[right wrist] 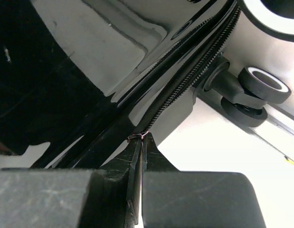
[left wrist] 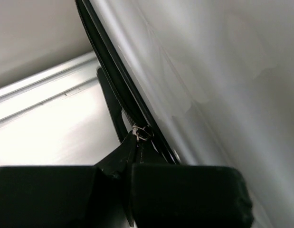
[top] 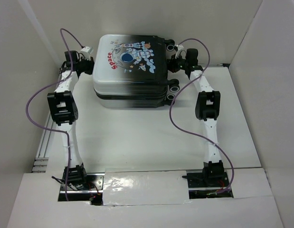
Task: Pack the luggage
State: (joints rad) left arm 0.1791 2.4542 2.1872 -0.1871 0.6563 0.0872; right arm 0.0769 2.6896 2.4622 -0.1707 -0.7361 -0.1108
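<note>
White walls (top: pixel 23 71) are set around the desk (top: pixel 137 137). A metal rail (top: pixel 42 152) is laid along the desk's left edge, and purple cables (top: pixel 40 102) are looped over both arms. The left pincer (top: pixel 84 61) is pressed together, and a dark tab, seemingly the left zip pull (left wrist: pixel 139 134), is clamped between its fingers at the seam. The right pincer (top: pixel 181 59) is likewise closed, with the thin right zip pull (right wrist: pixel 137 137) nipped at its tips, near the black wheels (right wrist: pixel 263 85). The luggage (top: pixel 130 66) is laid flat and closed near the far edge of the desk, astronaut print upward. It is flanked by both pincers, the left one at its left side and the right one at its wheeled right side.
</note>
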